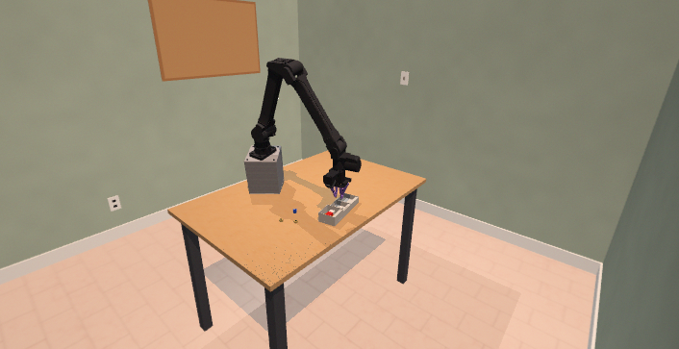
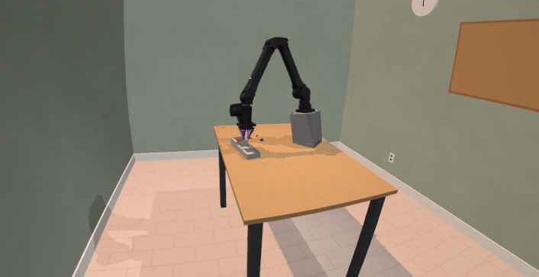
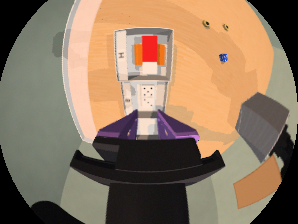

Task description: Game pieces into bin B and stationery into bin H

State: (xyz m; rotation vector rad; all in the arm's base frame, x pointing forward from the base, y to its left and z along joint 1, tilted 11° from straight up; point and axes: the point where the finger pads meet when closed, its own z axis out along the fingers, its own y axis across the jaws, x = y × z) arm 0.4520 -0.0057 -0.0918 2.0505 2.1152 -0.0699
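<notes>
Where it lies binned, the domino (image 3: 150, 94) shows white, black-dotted.

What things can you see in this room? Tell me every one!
table: one, wooden top, black legs, middle of room
bins: two, grey, end to end on table
block: one, red, in the bin farther from the gripper
domino: one, white, in the bin under the gripper
small piece: one, blue, on table
tiny bits: two, yellowish, on table
stand: one, grey, on table
board: one, brown, wall
clock: one, white, wall
sockets: two, white, walls
arm: one, black, on stand
gripper: one, purple fingers, open, holding nothing
</notes>
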